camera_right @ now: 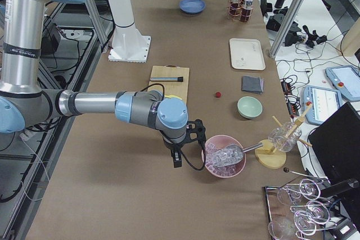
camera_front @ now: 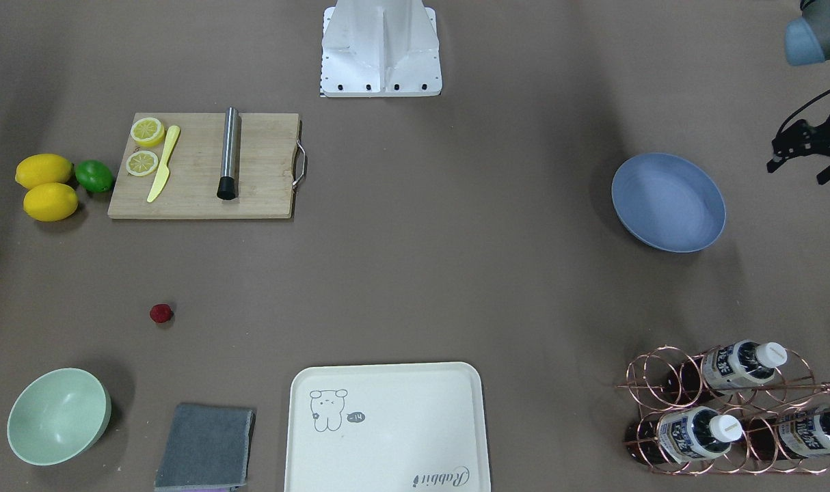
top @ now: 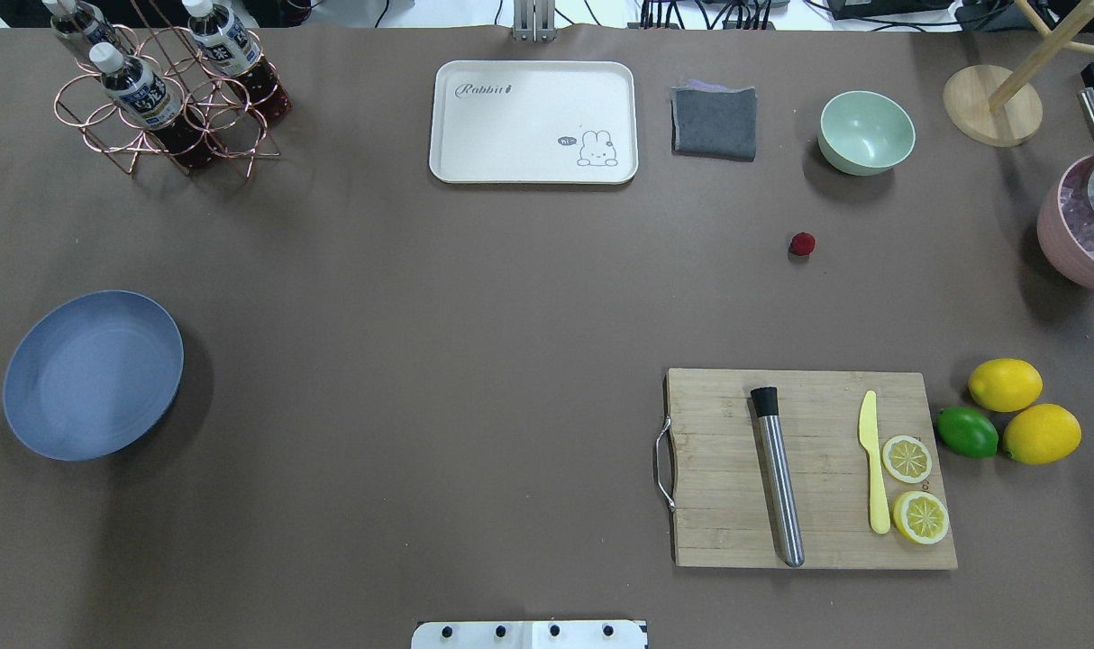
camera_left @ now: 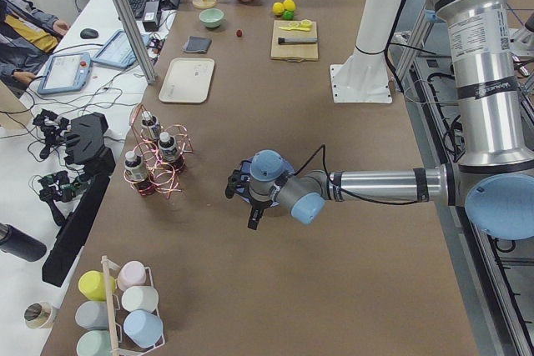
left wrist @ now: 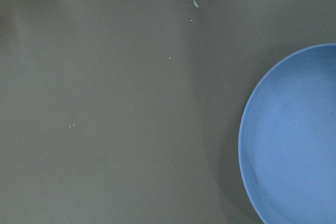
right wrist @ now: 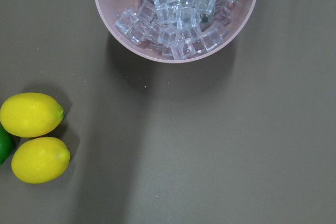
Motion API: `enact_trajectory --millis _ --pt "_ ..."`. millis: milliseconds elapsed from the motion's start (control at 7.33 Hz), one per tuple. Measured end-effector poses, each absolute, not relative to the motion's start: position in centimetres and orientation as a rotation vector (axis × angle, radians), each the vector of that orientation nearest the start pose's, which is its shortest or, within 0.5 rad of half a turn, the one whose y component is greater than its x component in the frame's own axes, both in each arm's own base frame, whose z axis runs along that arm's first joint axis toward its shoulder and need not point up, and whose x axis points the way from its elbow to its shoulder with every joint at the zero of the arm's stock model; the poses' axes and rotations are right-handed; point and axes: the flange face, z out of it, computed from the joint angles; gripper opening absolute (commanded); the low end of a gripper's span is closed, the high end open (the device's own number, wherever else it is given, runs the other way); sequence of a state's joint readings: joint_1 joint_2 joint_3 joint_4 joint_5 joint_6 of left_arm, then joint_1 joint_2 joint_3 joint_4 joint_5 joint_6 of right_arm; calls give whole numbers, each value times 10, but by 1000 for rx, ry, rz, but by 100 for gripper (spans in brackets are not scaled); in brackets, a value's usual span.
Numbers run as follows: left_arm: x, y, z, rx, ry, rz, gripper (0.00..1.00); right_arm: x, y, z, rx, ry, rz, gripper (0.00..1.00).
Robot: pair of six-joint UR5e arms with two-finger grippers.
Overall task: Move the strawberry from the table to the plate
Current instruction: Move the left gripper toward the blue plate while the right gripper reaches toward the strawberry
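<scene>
Your strawberry [top: 802, 243] sat on the table [top: 475, 315], well apart from the plate [top: 92, 374]. Both the left gripper [camera_left: 244, 199] and the right gripper [camera_right: 183, 144] were open. Being tiny and round, the berry could have rolled away from an off-centre pinch.

Overhead and front views face oppositely, sharing the plate [camera_front: 668, 201].

Tiny dark-red strawberry [top: 802, 243] on brown table [top: 475, 297]; blue-grey plate [top: 92, 374] (empty) well apart.
</scene>
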State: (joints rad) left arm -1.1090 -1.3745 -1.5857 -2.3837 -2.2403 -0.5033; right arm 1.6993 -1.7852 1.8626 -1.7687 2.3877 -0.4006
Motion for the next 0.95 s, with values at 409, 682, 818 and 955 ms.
enact_trajectory --millis 409,682,818,955 --pt "194 -422 659 211 915 129 1 104 -384 625 113 -817 -232 100" --pt "203 -422 651 206 938 129 0 103 -383 625 112 -819 -232 100" --pt "203 -422 645 204 956 138 0 103 -383 625 111 -820 -232 100" --pt "203 -420 637 198 979 147 0 103 -383 625 112 -820 -232 100"
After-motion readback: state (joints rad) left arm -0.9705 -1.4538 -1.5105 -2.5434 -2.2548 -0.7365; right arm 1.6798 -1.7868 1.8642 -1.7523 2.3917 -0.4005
